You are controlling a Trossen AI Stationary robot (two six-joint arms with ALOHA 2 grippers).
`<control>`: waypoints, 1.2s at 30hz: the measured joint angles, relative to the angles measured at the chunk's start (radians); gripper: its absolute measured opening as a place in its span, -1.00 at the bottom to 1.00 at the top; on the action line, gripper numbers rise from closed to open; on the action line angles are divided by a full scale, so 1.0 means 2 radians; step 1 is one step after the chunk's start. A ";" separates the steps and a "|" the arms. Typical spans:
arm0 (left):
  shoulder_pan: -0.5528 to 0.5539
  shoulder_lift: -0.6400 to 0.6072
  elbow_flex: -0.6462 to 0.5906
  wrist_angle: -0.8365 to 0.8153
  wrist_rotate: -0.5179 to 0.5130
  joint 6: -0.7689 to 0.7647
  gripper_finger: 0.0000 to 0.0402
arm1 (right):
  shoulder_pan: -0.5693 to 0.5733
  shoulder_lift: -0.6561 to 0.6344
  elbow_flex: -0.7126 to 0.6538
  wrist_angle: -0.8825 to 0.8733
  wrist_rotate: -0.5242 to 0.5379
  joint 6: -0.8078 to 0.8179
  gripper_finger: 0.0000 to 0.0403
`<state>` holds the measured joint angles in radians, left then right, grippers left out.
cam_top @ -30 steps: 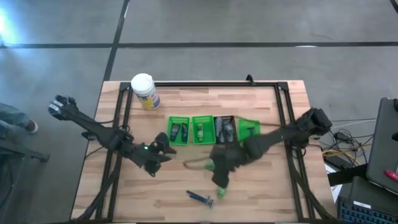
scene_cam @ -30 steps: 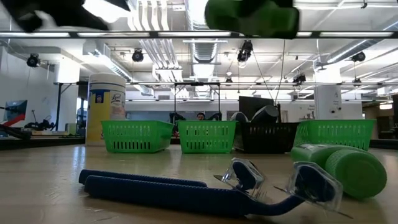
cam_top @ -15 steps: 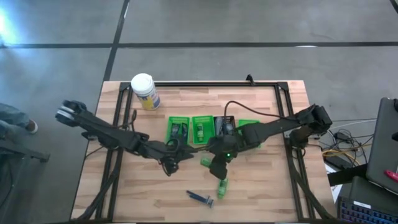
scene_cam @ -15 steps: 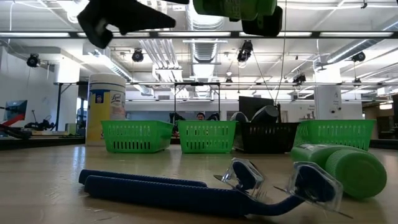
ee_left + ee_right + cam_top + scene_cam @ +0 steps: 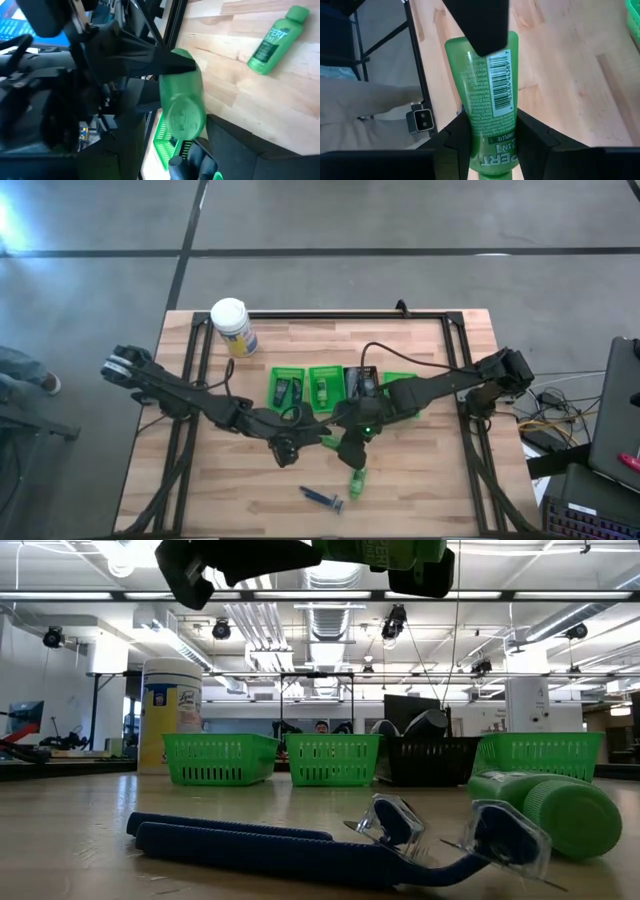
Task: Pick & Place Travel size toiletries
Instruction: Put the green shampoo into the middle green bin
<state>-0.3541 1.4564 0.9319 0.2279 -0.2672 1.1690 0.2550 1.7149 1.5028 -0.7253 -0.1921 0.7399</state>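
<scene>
Right hand (image 5: pixel 490 140) pinches green bottle (image 5: pixel 487 95) mid-table; left hand (image 5: pixel 290 448), seemingly spread, adjoins it.

The table (image 5: pixel 420 490) is pale wood planks with visible grain, matt. The held green bottle (image 5: pixel 485 95) looks like smooth, slightly glossy plastic with a printed label. The razors (image 5: pixel 300 845) have ribbed blue handles and clear glossy caps. The bins (image 5: pixel 220 758) are slotted plastic.

even overhead ceiling strip lights, soft shadows, wrist views blurred up close
</scene>
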 joint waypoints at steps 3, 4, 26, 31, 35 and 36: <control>0.000 0.008 0.000 0.000 0.008 -0.001 0.03 | 0.000 0.000 0.000 0.000 0.000 0.000 -0.42; 0.000 0.010 0.000 0.000 0.010 -0.003 0.01 | 0.000 0.000 0.000 0.000 0.000 0.000 -0.41; 0.000 0.014 0.007 -0.026 -0.027 -0.048 -0.47 | -0.001 -0.004 0.007 -0.029 0.017 0.005 -0.01; 0.002 0.010 0.006 -0.066 -0.076 -0.091 -0.50 | 0.001 -0.017 0.017 -0.079 0.076 0.010 0.25; 0.001 0.004 0.004 -0.090 -0.121 -0.159 -0.48 | 0.000 -0.044 0.021 -0.103 0.146 0.015 0.42; 0.001 0.003 0.002 -0.094 -0.137 -0.178 -0.48 | 0.000 -0.053 0.022 -0.111 0.167 0.024 0.46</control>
<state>-0.3521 1.4619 0.9357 0.0393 -0.5414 0.8133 0.2555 1.6098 1.5462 -0.9474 0.1418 0.7871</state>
